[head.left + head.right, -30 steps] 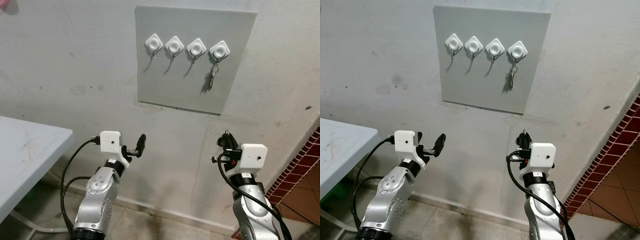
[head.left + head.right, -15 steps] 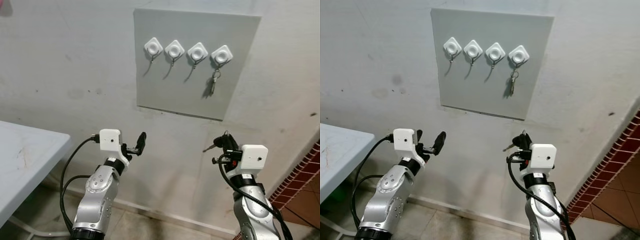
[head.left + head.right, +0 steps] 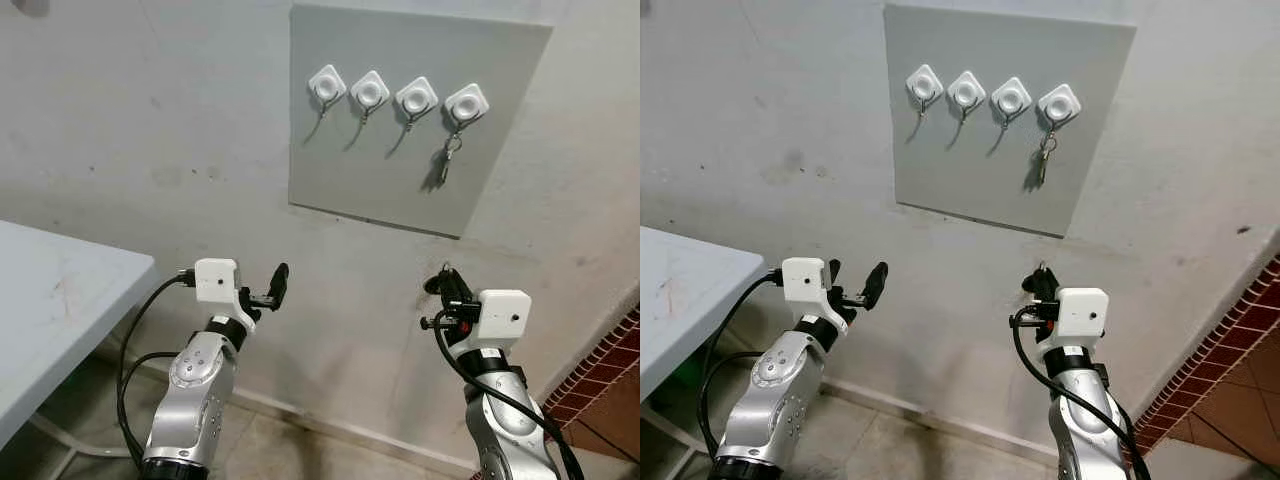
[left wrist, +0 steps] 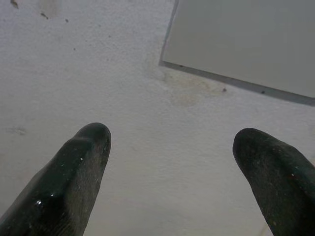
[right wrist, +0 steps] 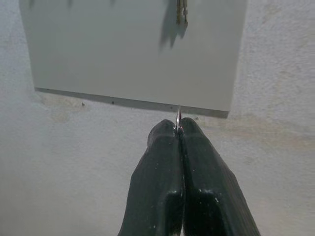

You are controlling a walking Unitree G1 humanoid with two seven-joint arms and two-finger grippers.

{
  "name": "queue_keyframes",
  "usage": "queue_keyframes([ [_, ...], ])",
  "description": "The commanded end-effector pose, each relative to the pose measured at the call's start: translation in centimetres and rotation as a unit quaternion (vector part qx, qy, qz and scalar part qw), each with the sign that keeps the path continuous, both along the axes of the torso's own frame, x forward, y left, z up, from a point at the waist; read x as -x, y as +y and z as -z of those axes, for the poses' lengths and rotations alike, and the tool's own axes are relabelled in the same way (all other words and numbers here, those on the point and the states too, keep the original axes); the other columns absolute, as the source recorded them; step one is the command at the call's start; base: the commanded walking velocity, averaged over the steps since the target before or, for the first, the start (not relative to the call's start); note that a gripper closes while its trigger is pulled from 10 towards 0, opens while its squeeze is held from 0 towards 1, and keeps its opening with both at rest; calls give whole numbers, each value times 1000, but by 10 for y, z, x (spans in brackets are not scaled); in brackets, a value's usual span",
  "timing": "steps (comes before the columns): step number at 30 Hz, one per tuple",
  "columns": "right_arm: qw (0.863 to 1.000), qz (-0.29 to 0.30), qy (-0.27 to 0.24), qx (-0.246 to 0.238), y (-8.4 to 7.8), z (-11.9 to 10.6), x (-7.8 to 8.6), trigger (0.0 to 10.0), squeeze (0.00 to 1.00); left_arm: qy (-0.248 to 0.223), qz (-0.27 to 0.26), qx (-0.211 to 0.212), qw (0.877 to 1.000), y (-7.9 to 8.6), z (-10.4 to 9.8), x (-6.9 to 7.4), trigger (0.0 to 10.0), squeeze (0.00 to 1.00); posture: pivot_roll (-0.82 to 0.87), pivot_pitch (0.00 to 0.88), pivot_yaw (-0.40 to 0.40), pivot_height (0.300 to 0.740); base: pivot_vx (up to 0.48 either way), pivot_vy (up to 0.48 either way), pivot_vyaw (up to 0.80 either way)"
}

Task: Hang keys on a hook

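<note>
Keys (image 3: 448, 162) already hang from the rightmost of four white hooks on the grey board (image 3: 330, 170) on the wall, and in the left eye view that board sits well above and a little toward the robot's left of the right gripper (image 3: 441, 283), which is raised close to the wall below the board's lower right corner. Its black fingers are pressed together there and a small dark or metal bit seems to show at their tip, too small to name from here. The left gripper (image 3: 279, 283) is held up further to the left, fingers spread, holding nothing, near the white table (image 3: 60, 300). The right eye view gives the same layout: the three free hooks (image 3: 967, 91) lie up and to the left of the right gripper, so I judge the right arm the nearer one and the coming move mostly an upward reach. The left wrist view looks past two parted fingers (image 4: 74, 177) at bare wall and the board's lower corner. The right wrist view shows the fingers (image 5: 162, 167) shut on a thin upright sliver of metal (image 5: 178, 118), edge-on, pointing up at the board, with the hung keys straight above.
</note>
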State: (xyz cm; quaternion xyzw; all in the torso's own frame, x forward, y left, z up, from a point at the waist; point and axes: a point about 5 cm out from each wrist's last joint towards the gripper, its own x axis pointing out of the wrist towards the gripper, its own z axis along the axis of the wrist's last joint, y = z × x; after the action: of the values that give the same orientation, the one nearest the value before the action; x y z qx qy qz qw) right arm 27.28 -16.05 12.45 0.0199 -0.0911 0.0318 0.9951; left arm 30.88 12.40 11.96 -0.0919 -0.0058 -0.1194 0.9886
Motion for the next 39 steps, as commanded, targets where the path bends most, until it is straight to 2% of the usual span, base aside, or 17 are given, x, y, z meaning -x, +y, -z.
queue_keyframes([
  [1,1000,-1,-13,1,-1,-7,0,10000,0,-11,4,-1,1000,0,-6,0,10000,0,-8,9,-22,740,0,0,0],
  [5,1000,-4,-15,0,0,-9,-1,10000,0,-17,16,-2,1000,-2,-9,0,10000,0,-6,11,-24,740,0,0,0],
  [9,1000,-15,-21,-1,2,-12,-3,10000,0,-38,68,-13,997,-15,-19,3,10000,0,-3,15,-27,740,0,0,0],
  [11,999,-35,-28,-7,6,-17,-5,10000,0,-59,111,-36,991,-26,-28,5,10000,0,-2,17,-28,740,0,0,0],
  [15,994,-91,-52,-9,17,-31,-14,10000,0,-91,169,-43,980,-41,-45,8,10000,0,-4,22,-27,740,0,0,0],
  [16,992,-107,-64,-8,20,-39,-21,10000,0,-101,184,-42,977,-44,-53,7,10000,0,-6,24,-25,740,0,0,0],
  [23,981,-166,-95,1,27,-64,-44,10000,0,-119,205,-30,971,-43,-73,1,10000,0,-6,27,-23,740,0,0,0],
  [30,974,-190,-121,5,35,-85,-63,10000,0,-129,208,-35,969,-43,-81,-2,10000,0,-3,22,-23,740,0,0,0],
  [39,970,-187,-147,-41,35,-109,-86,10000,0,-140,202,-26,969,-44,-92,-4,10000,0,-2,8,-24,740,0,0,0],
])
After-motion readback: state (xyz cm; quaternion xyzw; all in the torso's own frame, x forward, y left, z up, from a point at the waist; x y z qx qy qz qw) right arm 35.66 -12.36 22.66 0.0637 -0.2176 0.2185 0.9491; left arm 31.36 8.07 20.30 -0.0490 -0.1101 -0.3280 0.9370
